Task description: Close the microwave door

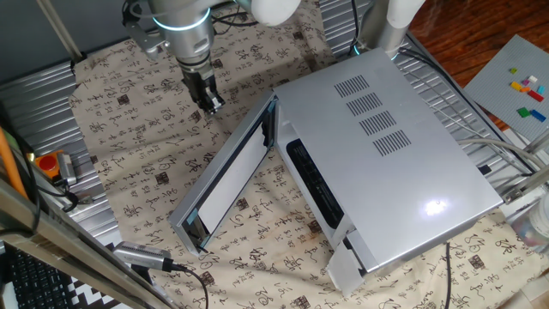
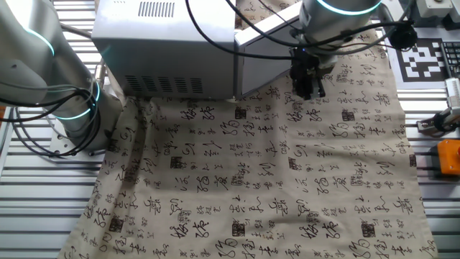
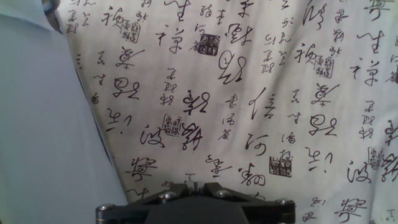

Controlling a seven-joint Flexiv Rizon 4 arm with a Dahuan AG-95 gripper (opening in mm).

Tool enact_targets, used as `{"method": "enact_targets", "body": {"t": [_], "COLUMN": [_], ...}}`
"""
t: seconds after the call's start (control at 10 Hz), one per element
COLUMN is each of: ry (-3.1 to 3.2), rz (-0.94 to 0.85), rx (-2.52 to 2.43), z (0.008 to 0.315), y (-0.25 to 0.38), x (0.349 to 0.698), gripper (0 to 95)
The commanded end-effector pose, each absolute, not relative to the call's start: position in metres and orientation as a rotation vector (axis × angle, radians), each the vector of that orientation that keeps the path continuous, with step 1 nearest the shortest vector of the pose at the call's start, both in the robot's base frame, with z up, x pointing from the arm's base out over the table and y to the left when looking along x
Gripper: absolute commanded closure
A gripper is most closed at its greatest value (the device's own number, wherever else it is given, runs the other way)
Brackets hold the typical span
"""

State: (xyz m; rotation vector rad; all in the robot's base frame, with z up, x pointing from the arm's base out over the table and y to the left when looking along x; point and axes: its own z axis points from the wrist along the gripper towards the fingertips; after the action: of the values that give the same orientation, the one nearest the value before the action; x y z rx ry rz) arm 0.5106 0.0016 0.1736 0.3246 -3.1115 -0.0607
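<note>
The microwave [image 1: 386, 154] is a silver-grey box with vent grilles on top, on the patterned cloth. The microwave door [image 1: 227, 176] stands swung wide open, angled out from the dark front cavity, pale window pane facing the cavity. My gripper [image 1: 210, 101] hangs well above the cloth on the door's outer side, near its hinged end, not touching it. The fingers are shut together with nothing between them. The other fixed view shows the gripper [image 2: 309, 88] just right of the door [image 2: 262, 61]. In the hand view the door [image 3: 43, 124] fills the left edge, with the gripper [image 3: 196, 186] at the bottom.
A small silver flap [image 1: 343, 268] hangs open at the microwave's near corner. An orange object [image 1: 50, 163] and a cable plug [image 1: 141, 256] lie off the cloth's left side. A second arm's base [image 2: 72, 108] stands beside the microwave. A brick plate [image 1: 515, 81] lies far right.
</note>
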Motion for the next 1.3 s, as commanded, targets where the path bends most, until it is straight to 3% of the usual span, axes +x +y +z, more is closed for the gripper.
{"method": "enact_targets", "body": {"t": [0.1, 0.7, 1.3], "ry": [-3.108, -3.069, -3.048], "rz": [-0.060, -0.187, -0.173], "rx": [0.326, 0.452, 0.476], "z": [0.1738, 0.1738, 0.1738], "y": [0.0015, 0.0015, 0.0015], "x": [0.5101, 0.5101, 0.5101], "gripper": [95.0, 95.0, 95.0]}}
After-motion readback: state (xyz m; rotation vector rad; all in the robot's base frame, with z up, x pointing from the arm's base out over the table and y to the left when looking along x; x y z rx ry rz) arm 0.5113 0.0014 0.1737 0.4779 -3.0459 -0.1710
